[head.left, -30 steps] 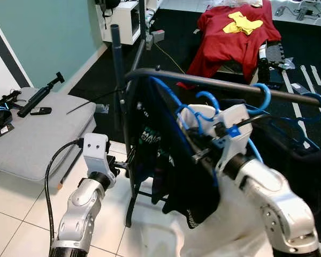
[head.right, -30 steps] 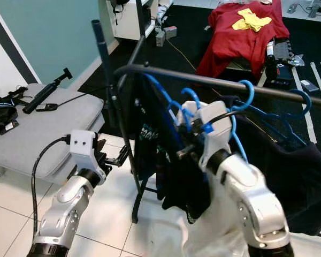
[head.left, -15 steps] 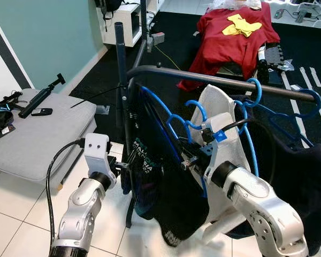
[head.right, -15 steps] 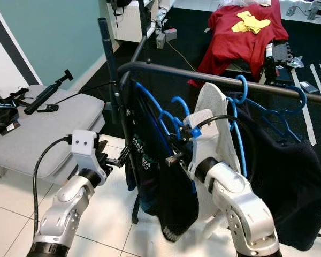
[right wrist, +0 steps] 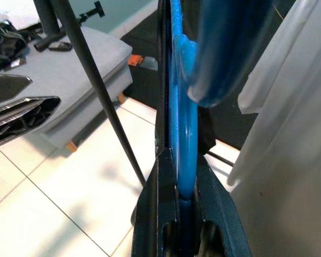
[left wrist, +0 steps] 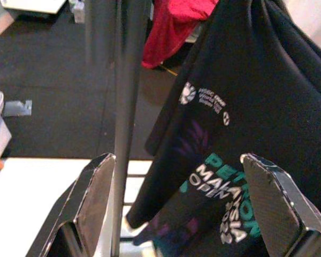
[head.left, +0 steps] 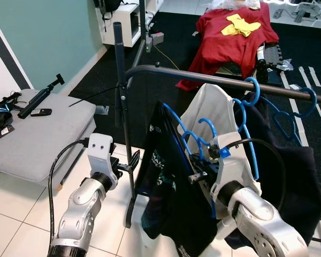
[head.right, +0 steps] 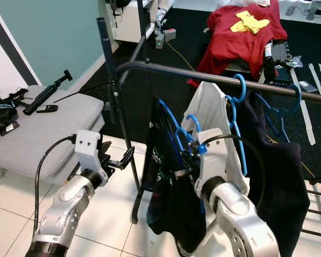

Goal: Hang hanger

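Right gripper [right wrist: 179,201] pinches the blue hanger [head.left: 184,136] tight, with a black finger on each side of the plastic. That hanger carries a black shirt [head.left: 171,198] with green letters, and it hangs in the air below the dark rail [head.left: 203,80], not hooked on yet. Its hook sits just beside a white shirt [head.left: 214,107] that is already on the rail. If the hook goes up crooked, I think it could miss the rail or catch on the other blue hangers [head.left: 251,91]. The heavy shirt could also slide off. Left gripper [left wrist: 176,203] is wide open near the rack's upright pole [left wrist: 125,107], holding nothing, and it could bump the pole.
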{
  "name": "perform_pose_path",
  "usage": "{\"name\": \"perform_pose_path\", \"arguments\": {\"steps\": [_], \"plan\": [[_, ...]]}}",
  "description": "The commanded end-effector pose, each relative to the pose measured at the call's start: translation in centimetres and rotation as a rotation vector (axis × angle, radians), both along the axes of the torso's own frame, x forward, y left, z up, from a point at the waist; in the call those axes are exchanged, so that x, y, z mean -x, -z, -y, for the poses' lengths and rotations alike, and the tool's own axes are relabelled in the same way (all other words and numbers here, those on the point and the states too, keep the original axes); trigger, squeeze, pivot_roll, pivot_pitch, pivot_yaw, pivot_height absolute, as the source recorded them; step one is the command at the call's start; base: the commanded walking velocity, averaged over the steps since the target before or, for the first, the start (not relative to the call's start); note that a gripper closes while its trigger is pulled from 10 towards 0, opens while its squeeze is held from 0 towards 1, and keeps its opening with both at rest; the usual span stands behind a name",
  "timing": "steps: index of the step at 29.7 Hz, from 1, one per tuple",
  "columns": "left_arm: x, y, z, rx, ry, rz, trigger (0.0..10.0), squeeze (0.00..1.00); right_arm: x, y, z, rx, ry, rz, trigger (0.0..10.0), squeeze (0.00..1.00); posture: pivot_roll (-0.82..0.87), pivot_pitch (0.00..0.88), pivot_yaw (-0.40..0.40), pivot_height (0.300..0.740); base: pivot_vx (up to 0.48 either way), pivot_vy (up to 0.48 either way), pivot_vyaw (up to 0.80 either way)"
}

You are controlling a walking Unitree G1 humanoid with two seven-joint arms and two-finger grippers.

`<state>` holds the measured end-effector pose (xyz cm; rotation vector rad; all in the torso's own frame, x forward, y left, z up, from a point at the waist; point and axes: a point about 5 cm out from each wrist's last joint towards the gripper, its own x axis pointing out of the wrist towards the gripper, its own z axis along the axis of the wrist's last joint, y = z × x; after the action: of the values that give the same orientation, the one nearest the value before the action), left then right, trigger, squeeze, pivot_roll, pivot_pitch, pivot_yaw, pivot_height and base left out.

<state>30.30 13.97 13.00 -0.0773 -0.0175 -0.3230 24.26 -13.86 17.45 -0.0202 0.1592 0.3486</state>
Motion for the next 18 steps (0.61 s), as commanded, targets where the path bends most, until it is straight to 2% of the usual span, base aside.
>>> {"name": "perform_pose_path", "arguments": {"steps": [1,11,18], "plan": [[0.3,1.0,-0.3,-0.012,0.002,-0.05,10.0,0.0,0.4,-0.3,1.1,0.02,0.04,0.015,0.0,0.0,-0.11,0.195,0.033,0.74,-0.364,0.0,0.0],[0.2,1.1,-0.4,0.003,0.0,-0.054,10.0,0.0,0.4,-0.4,2.5,0.069,0.076,0.018,0.0,0.0,-0.11,0.192,0.028,0.74,-0.36,0.0,0.0],[0.0,0.9,-0.8,0.012,-0.007,-0.054,10.0,0.0,0.0,-1.1,3.0,0.09,0.014,0.051,0.0,0.0,-0.11,0.184,0.028,0.74,-0.35,0.0,0.0]]}}
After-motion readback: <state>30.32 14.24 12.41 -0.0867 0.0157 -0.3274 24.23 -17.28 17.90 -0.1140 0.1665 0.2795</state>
